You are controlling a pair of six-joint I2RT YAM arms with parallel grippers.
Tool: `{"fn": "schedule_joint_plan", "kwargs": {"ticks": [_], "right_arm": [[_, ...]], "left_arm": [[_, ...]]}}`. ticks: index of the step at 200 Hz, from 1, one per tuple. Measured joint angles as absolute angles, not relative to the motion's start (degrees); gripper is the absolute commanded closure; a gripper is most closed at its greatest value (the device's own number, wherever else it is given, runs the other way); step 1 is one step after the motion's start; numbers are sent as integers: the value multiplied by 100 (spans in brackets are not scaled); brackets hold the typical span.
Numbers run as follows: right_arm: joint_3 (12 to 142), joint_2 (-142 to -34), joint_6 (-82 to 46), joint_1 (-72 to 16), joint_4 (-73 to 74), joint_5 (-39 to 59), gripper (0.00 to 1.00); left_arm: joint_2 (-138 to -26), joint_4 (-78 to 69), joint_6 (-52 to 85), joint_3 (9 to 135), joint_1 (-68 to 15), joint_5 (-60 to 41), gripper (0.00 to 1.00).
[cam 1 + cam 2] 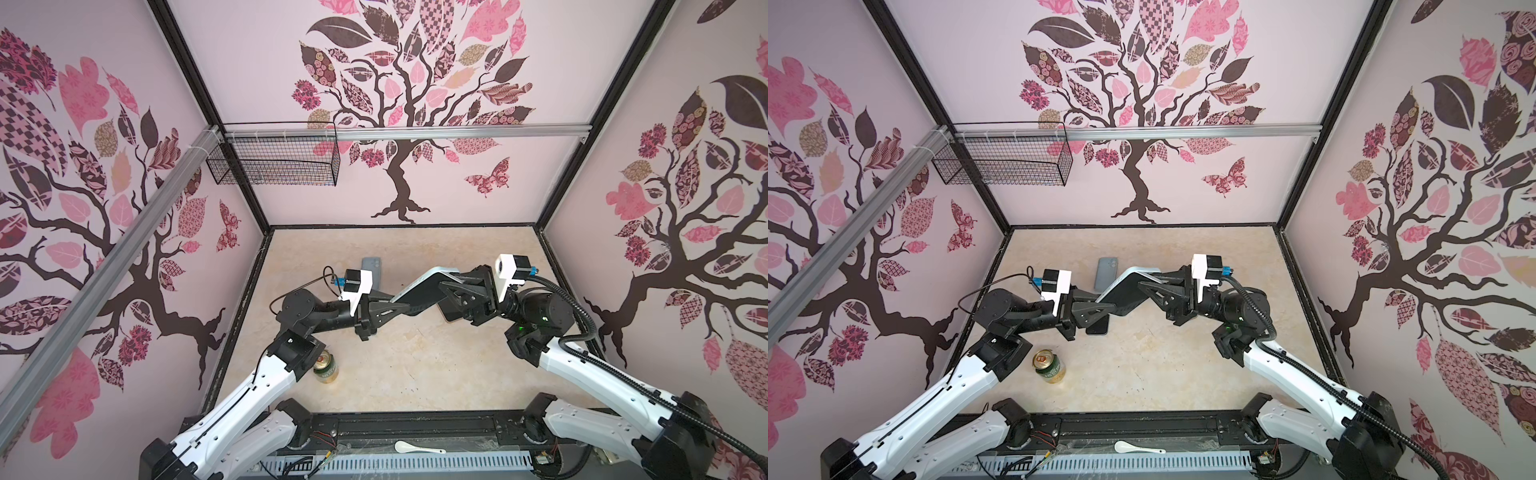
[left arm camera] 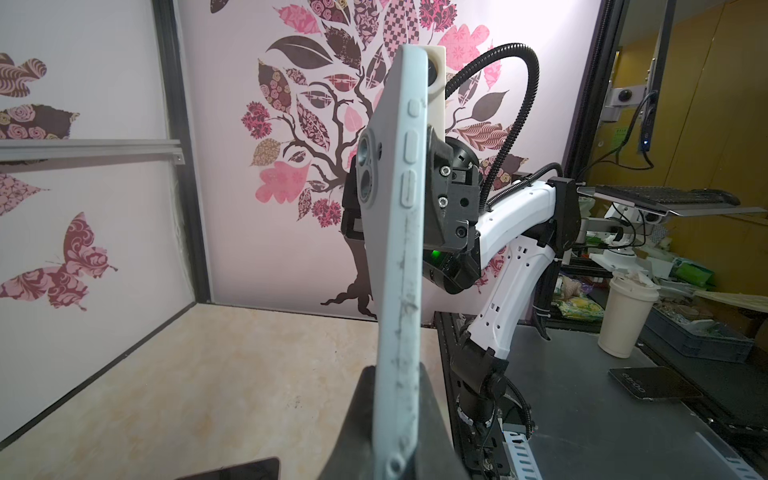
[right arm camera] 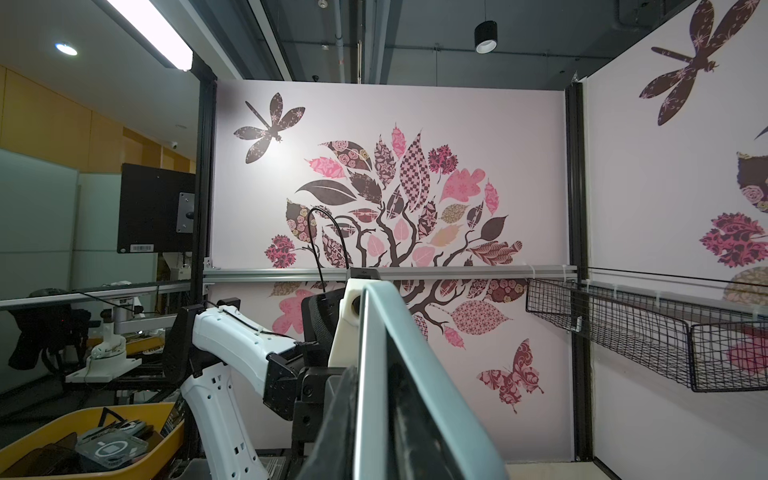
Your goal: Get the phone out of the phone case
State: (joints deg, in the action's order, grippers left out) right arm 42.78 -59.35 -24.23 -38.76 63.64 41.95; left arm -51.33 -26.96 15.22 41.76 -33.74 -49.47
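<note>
pale blue phone case point(image 2: 395, 270) upright edge-on, gripped between dark fingers point(image 2: 358, 419), right arm point(image 2: 507, 232) behind

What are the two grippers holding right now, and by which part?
Both hold the cased phone in the air. The left gripper clamps the end away from its camera lenses, and the right gripper clamps the lens end.

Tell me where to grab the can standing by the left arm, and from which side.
Grip the can around its round side wall, about halfway up, jaws level. It stands upright on the table, so the wall is the easiest part to span. Probably best to come in from the side facing the table's middle, since the left arm crowds its other side.
</note>
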Motion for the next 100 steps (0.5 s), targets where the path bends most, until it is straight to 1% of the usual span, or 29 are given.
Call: {"fn": "schedule_joint_plan", "kwargs": {"ticks": [9, 35, 39, 57, 66, 91, 96, 100], "right_arm": [[4283, -5916, -2383, -3879, 6289, 4187, 100], [4283, -5874, -2324, -3879, 6169, 4169, 100], [4283, -5874, -2318, -3879, 6167, 4169, 100], [4283, -5865, -2292, -3879, 6128, 4160, 100], [4278, -5861, -2206, -3903, 6086, 4241, 100], [4233, -5841, -1874, -3955, 5607, 4342, 100], [4233, -5817, -1758, -3951, 5446, 4359, 100], [4233, -5800, -1678, -3935, 5310, 4386, 100]], "left_arm": [[-5129, -2689, 1520, 4165, -3376, -4934, 100], [-5127, -2635, 1507, 4163, -3376, -4915, 100], [-5127, -2630, 1503, 4163, -3376, -4912, 97], [-5127, -2589, 1483, 4165, -3376, -4899, 73], [-5127, -2510, 1533, 4169, -3378, -4740, 65], [-5092, -2086, 1439, 4174, -3378, -4460, 46], [-5065, -1951, 1350, 4178, -3376, -4410, 33], [-5041, -1826, 1345, 4178, -3374, -4355, 30]]}}
